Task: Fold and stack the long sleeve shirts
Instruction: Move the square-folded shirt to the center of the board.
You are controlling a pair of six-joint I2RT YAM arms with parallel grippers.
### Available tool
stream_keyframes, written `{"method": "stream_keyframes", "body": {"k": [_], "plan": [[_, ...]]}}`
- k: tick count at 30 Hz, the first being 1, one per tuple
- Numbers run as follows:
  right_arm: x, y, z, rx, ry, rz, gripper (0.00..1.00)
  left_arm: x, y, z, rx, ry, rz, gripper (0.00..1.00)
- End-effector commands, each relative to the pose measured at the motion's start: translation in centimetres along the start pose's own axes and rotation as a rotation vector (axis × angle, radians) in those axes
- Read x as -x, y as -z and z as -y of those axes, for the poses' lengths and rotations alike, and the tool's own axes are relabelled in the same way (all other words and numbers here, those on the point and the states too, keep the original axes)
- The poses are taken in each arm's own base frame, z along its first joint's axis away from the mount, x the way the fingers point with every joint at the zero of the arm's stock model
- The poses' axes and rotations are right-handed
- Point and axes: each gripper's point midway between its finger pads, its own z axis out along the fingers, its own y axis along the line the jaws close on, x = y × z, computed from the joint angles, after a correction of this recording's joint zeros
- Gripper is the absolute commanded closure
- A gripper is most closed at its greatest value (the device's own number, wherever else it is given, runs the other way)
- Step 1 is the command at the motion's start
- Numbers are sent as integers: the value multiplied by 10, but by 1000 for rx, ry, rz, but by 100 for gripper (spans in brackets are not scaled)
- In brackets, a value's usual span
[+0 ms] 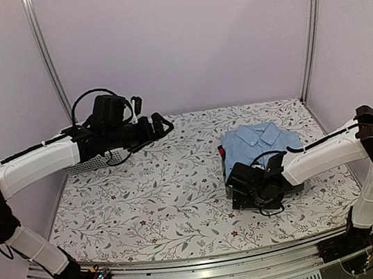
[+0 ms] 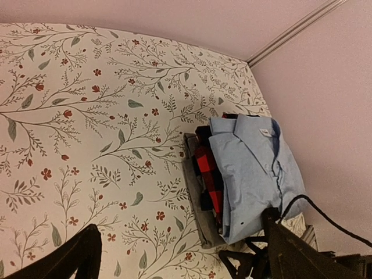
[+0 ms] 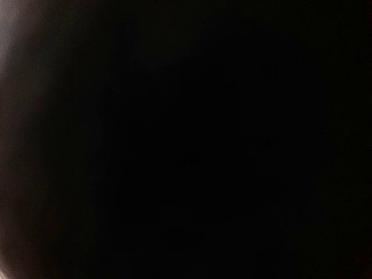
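Note:
Three folded shirts lie stacked at the right of the table: the light blue button-up (image 1: 261,144) on top, the red-and-black plaid one (image 2: 210,170) under it, the grey one (image 2: 198,192) at the bottom. The blue shirt also shows in the left wrist view (image 2: 251,174). My left gripper (image 1: 162,123) hangs high over the back left of the table, open and empty, its fingers (image 2: 86,251) spread wide. My right gripper (image 1: 248,188) is down at the near edge of the stack. Its wrist view is all black, so its jaws are hidden.
The flowered tablecloth (image 1: 160,199) covers the table. A white lattice basket (image 1: 82,166) sits at the back left under my left arm. Pale walls and metal posts close the back and sides. The right arm's dark body (image 2: 308,256) shows beside the stack.

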Motion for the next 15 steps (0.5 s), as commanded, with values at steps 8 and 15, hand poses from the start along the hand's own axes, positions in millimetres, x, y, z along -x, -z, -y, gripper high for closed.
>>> {"method": "stream_keyframes", "body": {"k": [8,15], "plan": [[14,-45,36,-57,-65,-12,1,5,8,-2,-14,1,18,0],[49,-61,56,-84,-101,12,1,4,11,-7,-4,10,21,0]]}}
